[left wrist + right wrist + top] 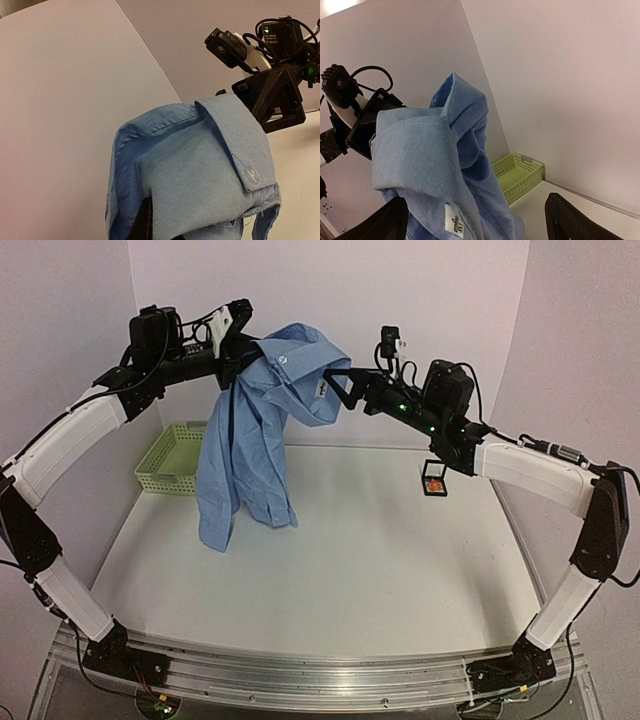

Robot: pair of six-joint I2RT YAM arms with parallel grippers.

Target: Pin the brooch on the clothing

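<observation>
The clothing (pixel 245 450), a light blue collared shirt, hangs in the air above the table's back left. My left gripper (pixel 238 348) is shut on its upper part. In the left wrist view the fabric (pixel 200 170) drapes over the jaws, and only one dark finger (pixel 143 225) shows. My right gripper (pixel 340 386) stands open at the collar. In the right wrist view the fold (pixel 420 155) with a white label (pixel 454 223) hangs between the wide-apart fingers (pixel 570 222). The brooch (pixel 434 485) is a tiny orange-red spot in a small black-framed box (pixel 424 480) on the table under the right arm.
A green mesh basket (pixel 178 458) stands at the table's back left, behind the hanging shirt, and also shows in the right wrist view (pixel 520 175). White walls close in the back and both sides. The shirt's lower hem reaches the table surface (pixel 350 570).
</observation>
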